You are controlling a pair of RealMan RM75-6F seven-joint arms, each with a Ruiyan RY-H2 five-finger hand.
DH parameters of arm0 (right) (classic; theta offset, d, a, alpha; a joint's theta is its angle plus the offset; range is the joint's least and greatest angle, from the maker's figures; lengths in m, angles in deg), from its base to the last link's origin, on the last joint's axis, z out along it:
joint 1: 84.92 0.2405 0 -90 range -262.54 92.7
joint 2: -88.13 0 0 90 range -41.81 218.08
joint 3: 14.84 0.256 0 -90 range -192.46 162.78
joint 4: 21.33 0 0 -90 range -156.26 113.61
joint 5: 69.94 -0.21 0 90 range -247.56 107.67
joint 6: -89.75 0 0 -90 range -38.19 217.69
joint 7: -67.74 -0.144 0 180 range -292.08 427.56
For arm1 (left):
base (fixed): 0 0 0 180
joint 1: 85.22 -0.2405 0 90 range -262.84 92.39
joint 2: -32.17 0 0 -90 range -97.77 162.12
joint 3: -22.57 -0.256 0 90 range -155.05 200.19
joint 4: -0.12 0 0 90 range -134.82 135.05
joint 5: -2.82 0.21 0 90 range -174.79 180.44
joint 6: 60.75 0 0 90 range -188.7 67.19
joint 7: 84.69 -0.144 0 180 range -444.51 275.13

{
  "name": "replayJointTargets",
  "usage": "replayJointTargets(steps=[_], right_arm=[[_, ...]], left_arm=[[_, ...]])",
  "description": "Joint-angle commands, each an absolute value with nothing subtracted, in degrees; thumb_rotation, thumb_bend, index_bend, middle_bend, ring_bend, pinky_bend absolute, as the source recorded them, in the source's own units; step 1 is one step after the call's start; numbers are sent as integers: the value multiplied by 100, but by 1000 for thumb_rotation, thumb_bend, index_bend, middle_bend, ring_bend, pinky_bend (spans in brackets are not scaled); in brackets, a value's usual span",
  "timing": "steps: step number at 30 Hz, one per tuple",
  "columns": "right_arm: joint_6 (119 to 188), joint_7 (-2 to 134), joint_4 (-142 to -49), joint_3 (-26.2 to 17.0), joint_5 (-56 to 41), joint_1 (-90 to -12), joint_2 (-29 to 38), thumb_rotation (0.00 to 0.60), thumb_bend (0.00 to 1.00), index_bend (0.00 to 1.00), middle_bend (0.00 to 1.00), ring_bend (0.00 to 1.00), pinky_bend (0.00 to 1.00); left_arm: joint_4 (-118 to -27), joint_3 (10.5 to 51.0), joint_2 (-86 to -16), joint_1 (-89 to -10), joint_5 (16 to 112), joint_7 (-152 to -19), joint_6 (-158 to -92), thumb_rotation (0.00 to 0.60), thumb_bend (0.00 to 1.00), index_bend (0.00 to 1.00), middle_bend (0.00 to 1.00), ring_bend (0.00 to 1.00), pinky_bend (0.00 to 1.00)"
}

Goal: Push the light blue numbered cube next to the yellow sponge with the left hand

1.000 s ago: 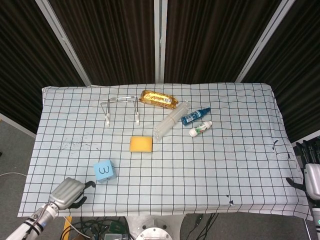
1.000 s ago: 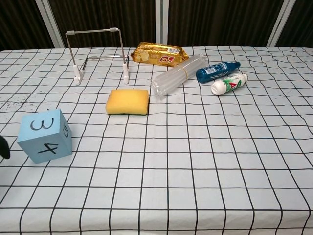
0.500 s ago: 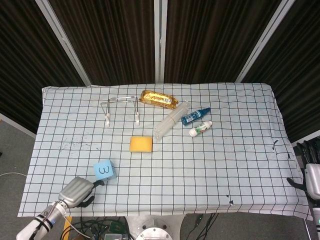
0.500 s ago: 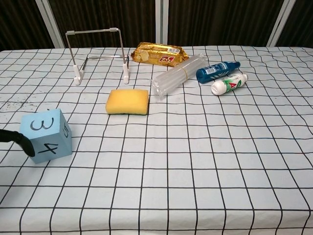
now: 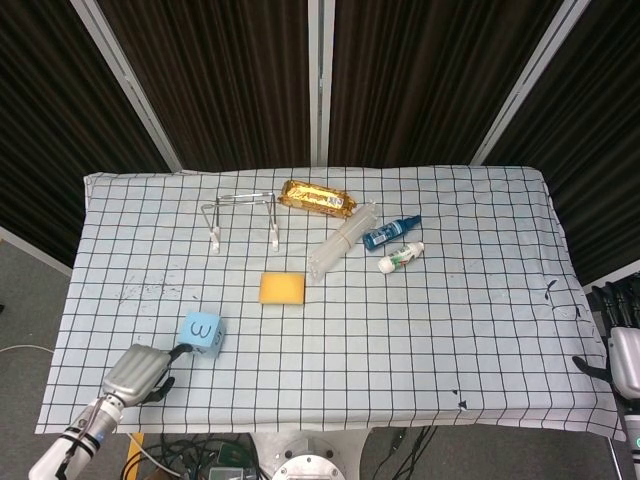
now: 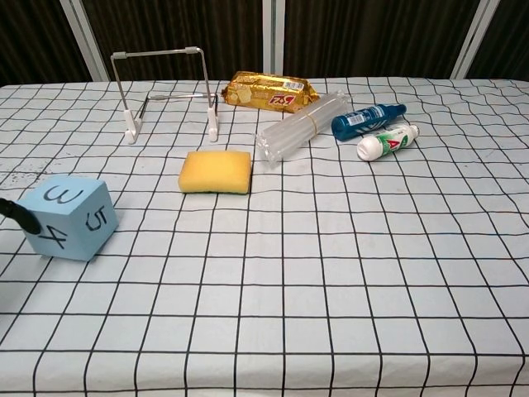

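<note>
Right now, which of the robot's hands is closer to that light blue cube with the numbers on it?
Left. The left hand sits at the table's near-left corner, a fingertip reaching the light blue numbered cube. The right hand hangs off the table's far right edge, well away from it.

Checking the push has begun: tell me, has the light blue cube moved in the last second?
Yes. The light blue cube has turned and shifted slightly up the table and to the left.
</note>
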State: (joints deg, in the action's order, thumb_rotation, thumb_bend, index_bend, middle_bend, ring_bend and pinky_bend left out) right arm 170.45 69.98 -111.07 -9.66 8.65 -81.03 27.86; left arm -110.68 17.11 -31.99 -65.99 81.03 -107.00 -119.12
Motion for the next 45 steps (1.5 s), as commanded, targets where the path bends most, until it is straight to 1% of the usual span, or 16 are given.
replayJointTargets(steps=[1,6,12,18,23,29,35,45], right_arm=[[17042,7011,-11113,-968,866,-8099,2782,600,14,0,0,0,0],[17091,7052,-11137,-965,876,-8116,2785,600,14,0,0,0,0],[17106,7105,-11167,-970,887,-8120,2793,600,14,0,0,0,0],[17088,7166,-11173,-966,862,-8109,2760,600,28,0,0,0,0],[17040,7222,-11171,-972,843,-8087,2736,600,33,0,0,0,0],[17059,7284,-11216,-951,827,-8078,2745,600,39,0,0,0,0],[17045,7322,-11215,-957,796,-8081,2721,600,44,0,0,0,0],[17028,7343,-11179,-956,736,-8092,2696,600,52,0,0,0,0]], left_arm=[[-10924,1777,-3232,-6593,7984,-10593,-11936,600,453,199,825,862,862],[-10817,1856,-3187,-6516,7858,-10401,-11866,600,454,199,825,862,862],[-10829,2011,-2928,-6274,7630,-10291,-11622,600,464,199,825,862,863],[-10955,2148,-2419,-5745,7095,-10279,-10841,600,484,199,816,861,863],[-10915,2243,-2228,-5398,6685,-10272,-10436,600,496,199,816,861,863],[-10789,2323,-2155,-4993,6272,-10349,-10093,600,509,199,818,862,863],[-10750,2320,-2142,-4593,5991,-10511,-9807,600,512,199,818,861,863],[-10436,2224,-2430,-3891,5365,-10809,-9488,600,513,199,818,862,867]])
